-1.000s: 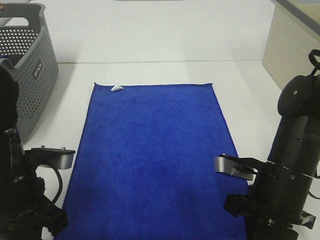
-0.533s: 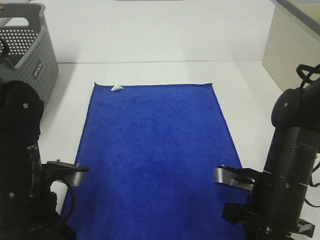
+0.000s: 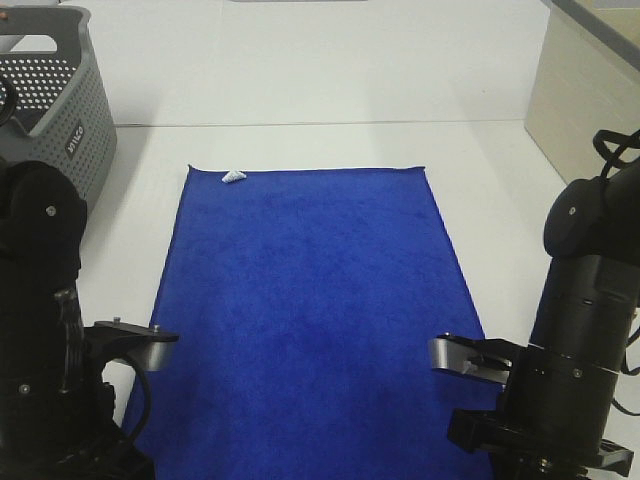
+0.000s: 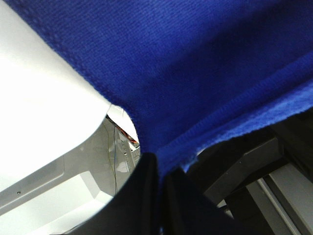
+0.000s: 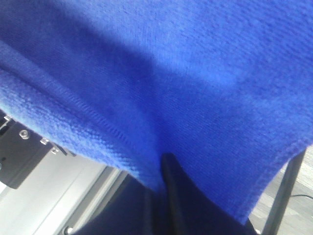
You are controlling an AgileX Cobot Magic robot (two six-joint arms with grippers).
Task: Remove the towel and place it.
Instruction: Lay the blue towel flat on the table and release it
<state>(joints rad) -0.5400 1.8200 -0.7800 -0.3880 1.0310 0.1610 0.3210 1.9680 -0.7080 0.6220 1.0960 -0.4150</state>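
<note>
The royal-blue towel (image 3: pixel 300 300) lies spread flat on the white table (image 3: pixel 320 80), its small white tag (image 3: pixel 232 177) at the far left corner. My left arm (image 3: pixel 45 350) stands over the towel's near left corner and my right arm (image 3: pixel 590 350) over the near right corner; in the exterior view both grippers are hidden below them. In the left wrist view the left gripper (image 4: pixel 160 183) is shut on the stitched hem of the towel (image 4: pixel 195 63). In the right wrist view the right gripper (image 5: pixel 164 188) is pinched shut on the edge of the towel (image 5: pixel 171 73).
A grey perforated basket (image 3: pixel 50 100) stands at the far left of the table. A beige cabinet (image 3: pixel 585 90) borders the far right. Bare white table lies beyond the towel's far edge and along both its sides.
My left arm has swung in toward the towel's near left corner and now holds still. The right arm has shifted slightly nearer. The towel stays flat.
</note>
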